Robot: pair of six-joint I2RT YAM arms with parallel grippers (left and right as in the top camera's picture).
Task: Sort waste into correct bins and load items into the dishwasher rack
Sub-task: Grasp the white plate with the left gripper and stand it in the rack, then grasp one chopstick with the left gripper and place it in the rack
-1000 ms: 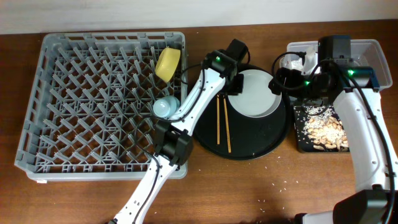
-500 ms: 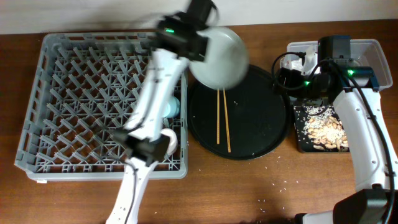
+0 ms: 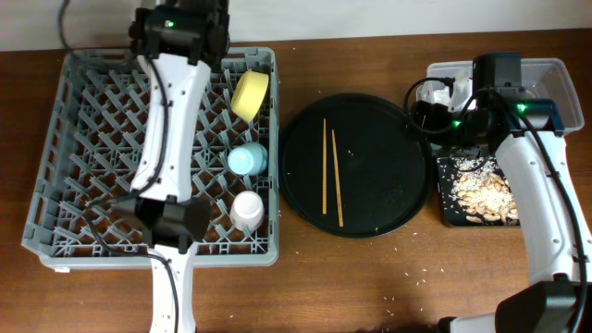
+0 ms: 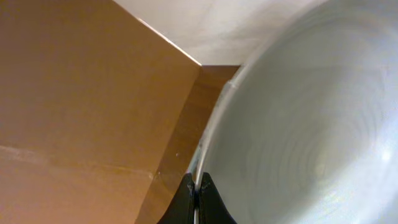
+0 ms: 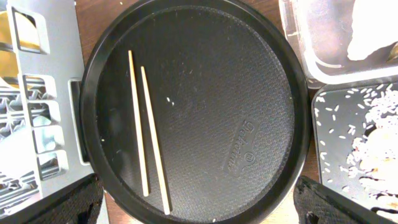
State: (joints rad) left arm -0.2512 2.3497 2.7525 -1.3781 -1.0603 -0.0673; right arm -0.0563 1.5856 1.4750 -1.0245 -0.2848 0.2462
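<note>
Left gripper (image 4: 199,194) clamped on one plate (image 4: 305,124), at rim, over rack (image 3: 92,139) far edge. In rack: one bowl (image 3: 250,93), one blue cup (image 3: 245,159), one white cup (image 3: 247,209). Two chopsticks (image 3: 331,176) on round tray (image 3: 388,190). Right gripper (image 5: 199,204) spread wide, empty.

**Item count, overhead and wrist views**

Grey dishwasher rack (image 3: 55,157): 1.
Cups: 2, namely one light blue cup (image 3: 245,160) and one white cup (image 3: 247,210).
Yellow bowl (image 3: 250,95): 1.
White plate (image 4: 311,124): 1.
Chopsticks (image 3: 325,166): 2.
Round black tray (image 3: 379,176): 1.
Bins: 2, namely one clear tub (image 3: 564,83) and one black rectangular tray (image 3: 445,208).
Robot arms: 2.
Food scraps (image 3: 486,196) with rice crumbs: too many and too small to count.
Tissues (image 5: 367,40): number cannot be read.
</note>
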